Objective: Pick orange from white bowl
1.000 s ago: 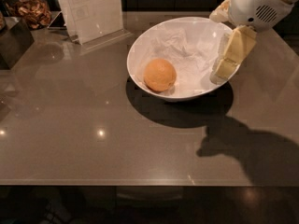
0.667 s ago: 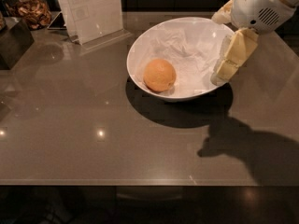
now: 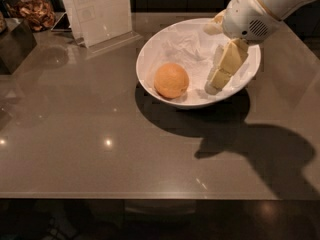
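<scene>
Though above the white bowl (image 3: 165,41), tool (image 3: 222,66) hangs clear of orange (image 3: 171,80).

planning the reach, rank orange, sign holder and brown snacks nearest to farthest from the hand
The hand is over the white bowl's right side.
1. orange, in the bowl, left of the hand
2. sign holder, behind the bowl, further left
3. brown snacks, far back-left corner

Fruit: round dimpled orange fruit (image 3: 171,80), in the bowl's left half
Bowl: wide glossy white bowl (image 3: 141,69), paper-lined
Gripper: cream gripper (image 3: 218,70), above bowl's right side
</scene>
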Robot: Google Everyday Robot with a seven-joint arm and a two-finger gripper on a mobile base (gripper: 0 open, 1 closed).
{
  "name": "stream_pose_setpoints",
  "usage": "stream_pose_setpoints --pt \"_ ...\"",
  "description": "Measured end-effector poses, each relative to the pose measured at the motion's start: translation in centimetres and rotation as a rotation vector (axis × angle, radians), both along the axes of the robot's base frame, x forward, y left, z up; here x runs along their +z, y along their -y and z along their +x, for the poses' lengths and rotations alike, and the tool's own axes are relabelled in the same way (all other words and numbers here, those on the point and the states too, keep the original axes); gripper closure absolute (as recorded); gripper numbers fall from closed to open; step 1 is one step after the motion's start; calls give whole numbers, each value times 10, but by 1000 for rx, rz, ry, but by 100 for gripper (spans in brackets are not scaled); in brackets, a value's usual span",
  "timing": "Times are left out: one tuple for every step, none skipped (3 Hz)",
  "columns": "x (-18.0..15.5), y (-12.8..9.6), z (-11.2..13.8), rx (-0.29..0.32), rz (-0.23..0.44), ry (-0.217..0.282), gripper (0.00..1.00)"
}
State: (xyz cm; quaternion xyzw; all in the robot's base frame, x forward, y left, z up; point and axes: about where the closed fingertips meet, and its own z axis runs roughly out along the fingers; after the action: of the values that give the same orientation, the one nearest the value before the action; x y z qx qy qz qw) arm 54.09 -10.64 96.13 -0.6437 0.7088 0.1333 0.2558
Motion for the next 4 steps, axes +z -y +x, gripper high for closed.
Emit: stream_pose_setpoints --pt "-7 -16 10 38 14 -16 0" --pt "-7 -16 10 38 14 -16 0" --pt "-8 -10 9 8 31 -7 0" --pt "-19 -21 22 30 78 -27 0"
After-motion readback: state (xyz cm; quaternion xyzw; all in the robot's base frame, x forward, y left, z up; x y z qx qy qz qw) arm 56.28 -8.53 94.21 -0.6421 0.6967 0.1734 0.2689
